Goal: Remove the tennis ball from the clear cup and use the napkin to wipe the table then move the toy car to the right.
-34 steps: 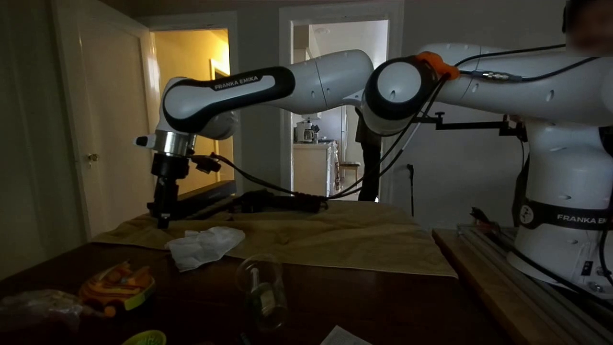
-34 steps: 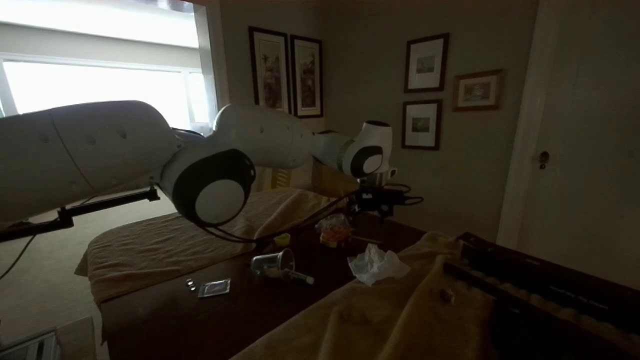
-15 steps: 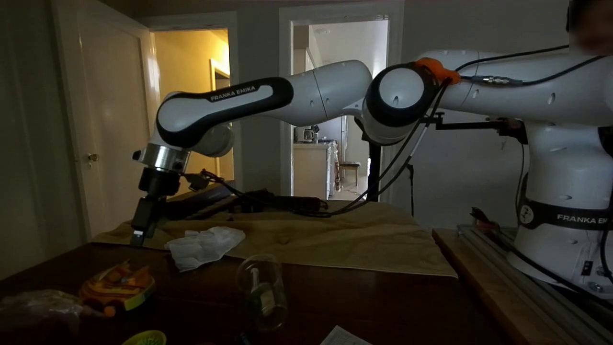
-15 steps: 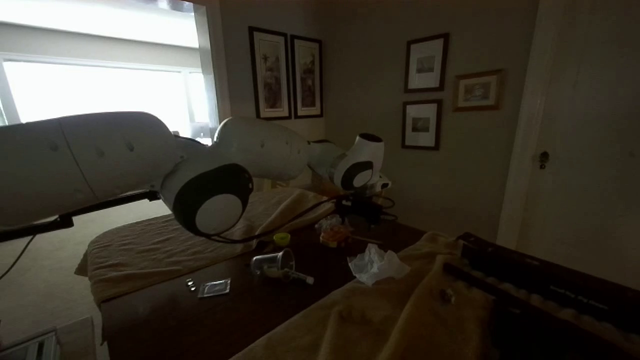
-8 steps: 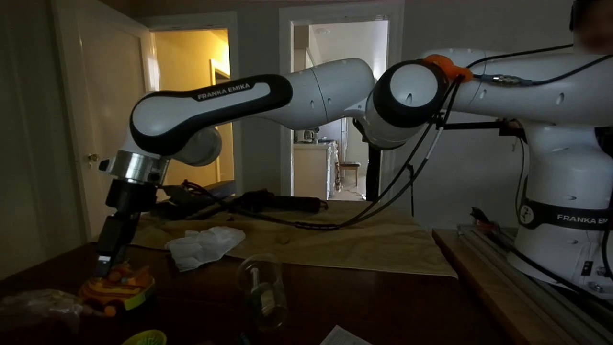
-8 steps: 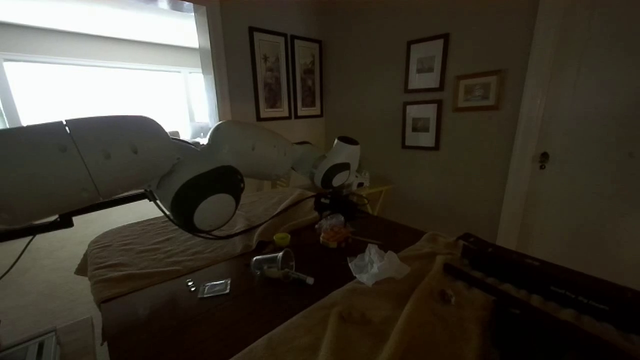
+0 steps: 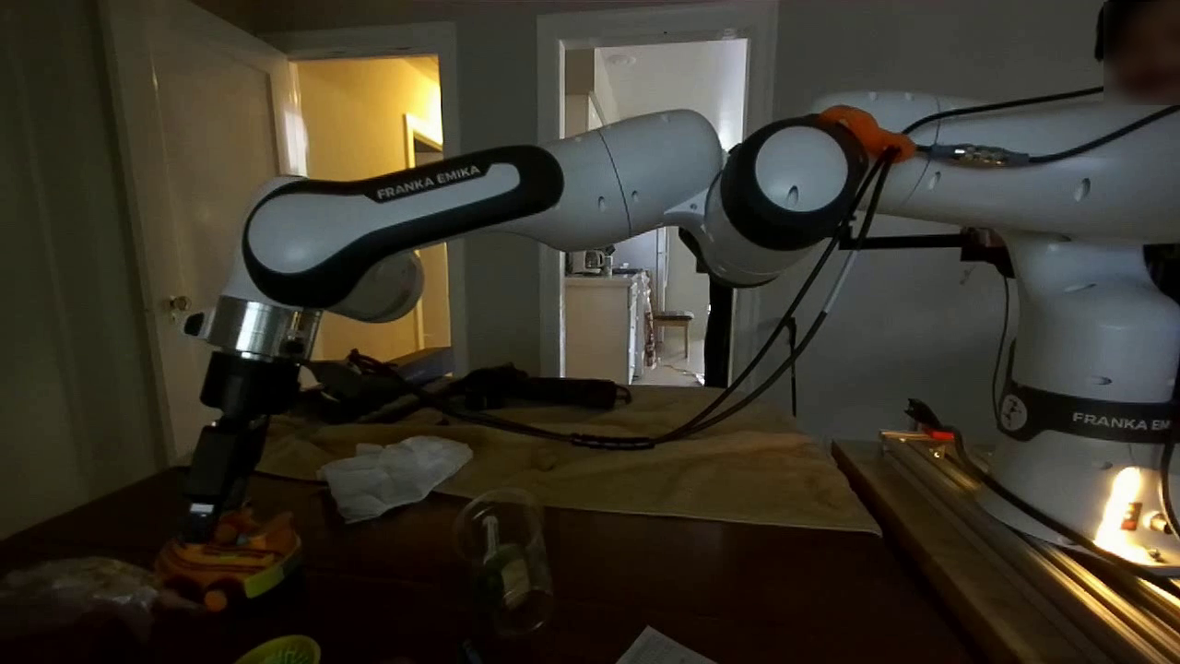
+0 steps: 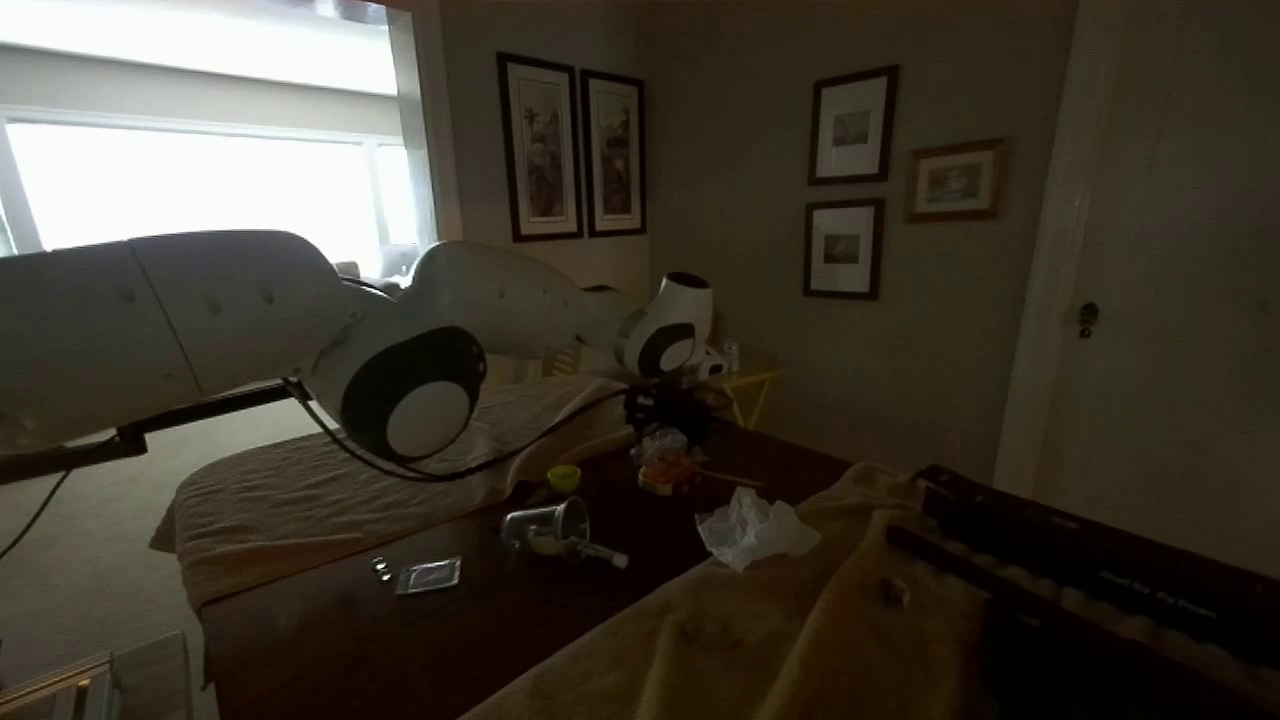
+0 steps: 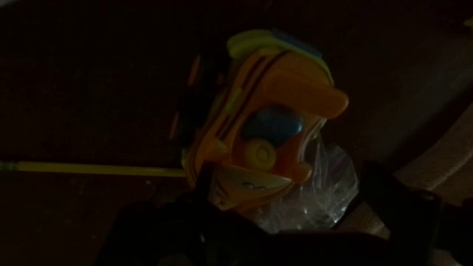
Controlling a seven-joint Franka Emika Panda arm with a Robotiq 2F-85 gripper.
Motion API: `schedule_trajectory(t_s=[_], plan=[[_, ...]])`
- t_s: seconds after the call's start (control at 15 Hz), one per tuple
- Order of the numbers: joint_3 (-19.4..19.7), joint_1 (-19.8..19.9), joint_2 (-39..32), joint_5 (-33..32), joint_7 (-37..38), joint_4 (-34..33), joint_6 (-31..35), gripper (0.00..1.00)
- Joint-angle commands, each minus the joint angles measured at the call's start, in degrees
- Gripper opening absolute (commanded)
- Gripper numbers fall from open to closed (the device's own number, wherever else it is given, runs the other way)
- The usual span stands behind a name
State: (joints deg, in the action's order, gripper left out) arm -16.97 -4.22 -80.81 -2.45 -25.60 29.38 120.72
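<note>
While poised low over the toy car (image 9: 264, 120), holds nothing: a wide-spread pincer (image 9: 288, 169), with one dark finger at seven o'clock in the wrist view, across the car's near end, and one near four o'clock, beyond a crumpled clear bag (image 9: 319, 195). Touching the car or just above, impossible to tell. In an exterior view, low at eight o'clock on the dark tabletop (image 7: 719, 576), the same car.

Probably about to grip it. To do this well, shift toward eleven o'clock in the wrist view, so as to bring a finger down along each side of the car, clear of the bag. Close low on the body, not on the knobs on top; then move level to the right, minding the yellow pencil (image 9: 99, 169) between eight and nine o'clock.

As for containers: in an exterior view, at seven o'clock, the clear cup (image 8: 525, 523), on its side, mouth toward three o'clock. Inside, no ball visible; instead, a slim object (image 8: 598, 554), pale-tipped, poking past the rim, too dim to name. Near it, at one o'clock from the cup, a lime-yellow round thing (image 8: 563, 479) with a seemingly open rim: bowl or tennis ball, uncertain. In the bag, nothing discernible. At five o'clock, across the edge of a tan cloth (image 8: 740, 645), the crumpled napkin (image 8: 755, 530).
</note>
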Motion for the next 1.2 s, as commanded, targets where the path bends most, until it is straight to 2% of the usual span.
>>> schedule_trajectory(t_s=[0.0,0.6,0.93,1.13], plan=[[4.03,-1.57,0.35,-2.62,5.0,-1.12,-0.98,1.0],[12.45,-5.99,1.24,-6.26,12.64,-1.19,-3.05,1.0],[14.66,-7.56,1.54,-5.94,14.28,-1.35,-3.75,1.0],[14.14,-7.02,1.33,-4.85,12.67,-1.32,-3.33,1.0]])
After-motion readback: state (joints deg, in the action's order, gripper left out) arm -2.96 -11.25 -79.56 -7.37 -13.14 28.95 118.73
